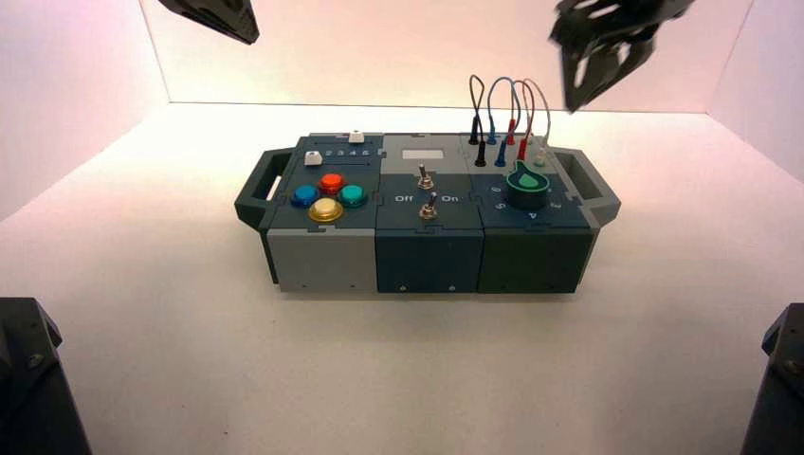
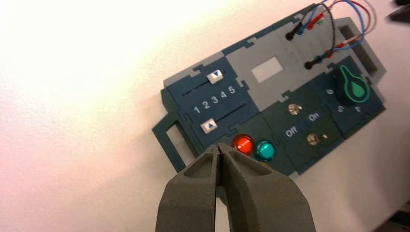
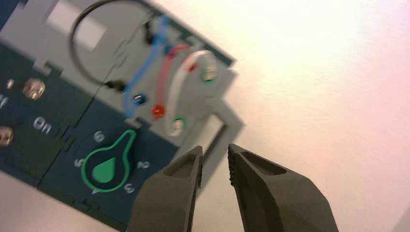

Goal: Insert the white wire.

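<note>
The white wire (image 1: 543,106) arches over the rear right corner of the box (image 1: 322,265), the outermost of several looped wires. In the right wrist view the white wire (image 3: 182,83) runs between two pale plugs (image 3: 177,125), and both sit in sockets on the grey panel. My right gripper (image 1: 580,90) hangs above and behind that corner, clear of the wires. Its jaws (image 3: 215,157) are open with nothing between them. My left gripper (image 1: 237,28) is parked high at the rear left, shut (image 2: 220,147) and holding nothing.
Black, blue and red wires (image 3: 162,84) loop beside the white one. A green knob (image 1: 527,180) stands in front of them. Two toggle switches (image 1: 427,180) sit mid-box, coloured buttons (image 1: 327,194) and sliders on the left. Handles (image 1: 588,175) stick out at both ends.
</note>
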